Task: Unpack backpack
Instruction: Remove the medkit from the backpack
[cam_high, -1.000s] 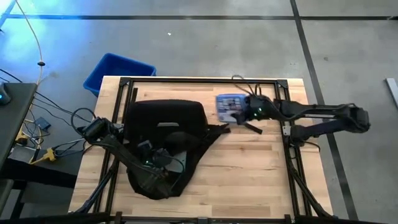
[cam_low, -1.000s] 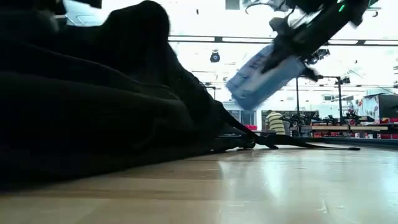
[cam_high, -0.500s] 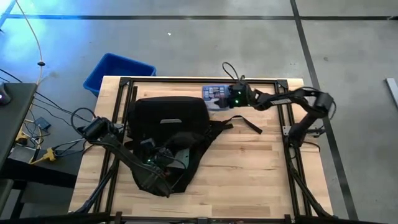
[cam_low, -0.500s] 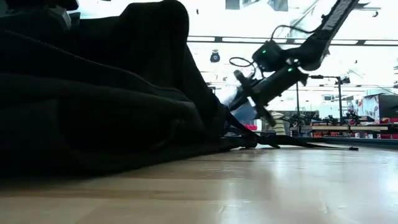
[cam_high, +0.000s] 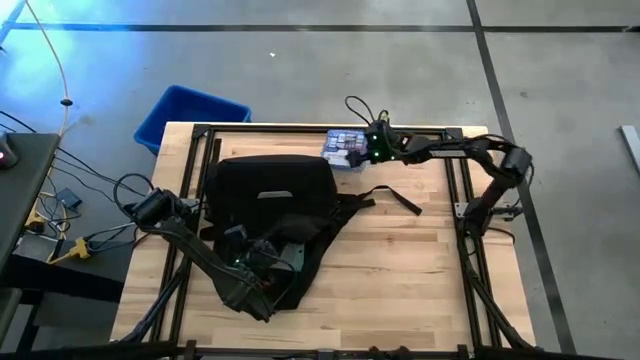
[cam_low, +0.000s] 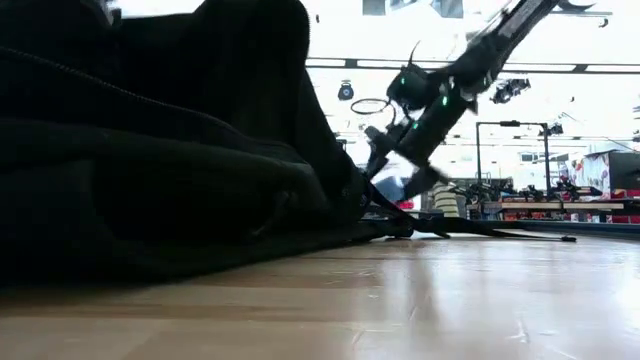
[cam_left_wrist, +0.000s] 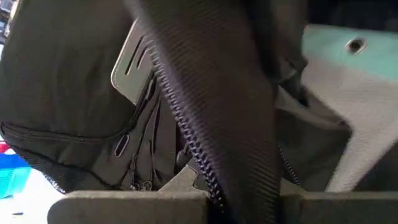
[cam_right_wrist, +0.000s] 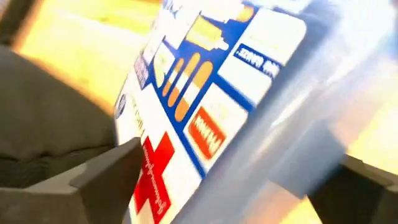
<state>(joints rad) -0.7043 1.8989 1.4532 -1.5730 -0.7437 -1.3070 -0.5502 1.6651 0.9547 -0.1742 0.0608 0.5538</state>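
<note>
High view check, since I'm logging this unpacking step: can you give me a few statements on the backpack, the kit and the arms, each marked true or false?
1. The right gripper holds a first-aid kit at the table's far edge. True.
2. The blue bin sits on the table. False: it stands on the floor past the far left corner.
3. The left gripper is at the backpack. True.
4. The kit lies inside the backpack. False: it is outside, beside its far right corner.

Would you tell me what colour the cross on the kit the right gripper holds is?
Red, on the first-aid kit; the right wrist view shows it best.
</note>
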